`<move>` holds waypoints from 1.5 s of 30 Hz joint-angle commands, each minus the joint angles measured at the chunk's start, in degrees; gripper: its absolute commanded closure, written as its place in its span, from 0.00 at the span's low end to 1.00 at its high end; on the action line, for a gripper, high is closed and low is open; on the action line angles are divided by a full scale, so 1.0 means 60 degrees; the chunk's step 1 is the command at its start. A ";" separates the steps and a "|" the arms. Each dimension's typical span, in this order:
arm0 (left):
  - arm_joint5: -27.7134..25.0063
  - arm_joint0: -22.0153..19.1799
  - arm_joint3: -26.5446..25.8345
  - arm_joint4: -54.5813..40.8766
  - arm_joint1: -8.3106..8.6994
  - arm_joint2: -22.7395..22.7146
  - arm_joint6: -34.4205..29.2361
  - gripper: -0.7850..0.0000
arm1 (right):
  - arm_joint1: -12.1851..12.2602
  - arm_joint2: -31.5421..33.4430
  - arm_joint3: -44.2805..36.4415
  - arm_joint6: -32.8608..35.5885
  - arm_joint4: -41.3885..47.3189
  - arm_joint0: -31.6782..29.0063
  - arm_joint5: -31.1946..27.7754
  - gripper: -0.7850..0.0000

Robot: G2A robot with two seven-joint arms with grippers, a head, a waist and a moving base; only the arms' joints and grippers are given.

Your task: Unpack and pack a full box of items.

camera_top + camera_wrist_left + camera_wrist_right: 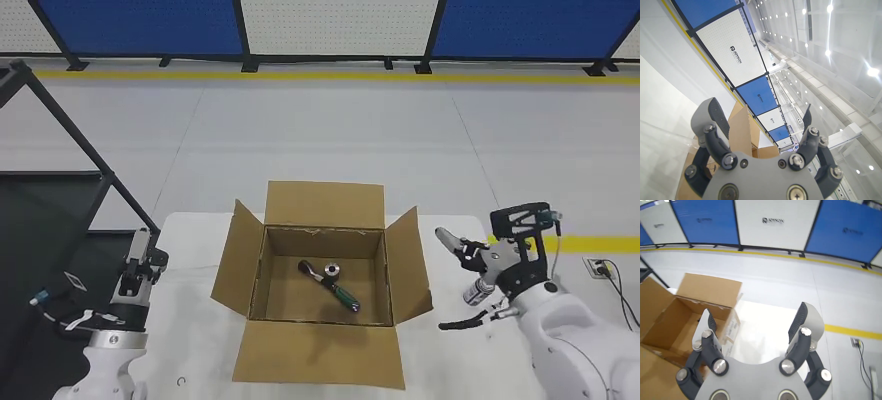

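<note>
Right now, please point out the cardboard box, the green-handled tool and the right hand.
cardboard box [325, 205]: top view, far flap.
green-handled tool [345, 295]: top view, green handle.
right hand [755, 308]: right wrist view, midway between fingertips.

- Left gripper — tipped upward, fingers spread wide, nothing between them.
- Right gripper — angled forward and down, jaws wide apart, empty.
- Arms held well apart, one on each side.
</note>
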 commanded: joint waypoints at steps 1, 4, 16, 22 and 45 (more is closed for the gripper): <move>-0.0024 0.0055 -0.0012 -0.0023 0.0001 -0.0035 0.0019 0.00 | -0.0010 -0.0561 -0.0076 0.0264 -0.0039 0.0259 -0.0291 0.02; -0.0073 0.0185 -0.0061 -0.0126 0.0000 -0.0142 0.0093 0.00 | -0.0060 -0.1552 0.0343 0.0671 0.0053 0.0908 -0.0684 0.01; -0.0170 0.0901 -0.0326 -0.0621 -0.0018 -0.0410 0.0151 0.00 | -0.0587 -0.4841 0.3702 0.1869 0.0071 0.3252 0.0005 0.00; -0.0146 0.0989 -0.0337 -0.0657 -0.0014 -0.0314 -0.0090 0.00 | -0.0966 -0.6048 0.5124 0.2091 0.0390 0.4115 0.0467 0.00; -0.0255 0.1110 -0.0467 -0.0610 -0.0002 -0.0254 -0.0283 0.00 | -0.1829 -0.7491 0.8511 0.2065 0.1144 0.5802 0.1184 0.00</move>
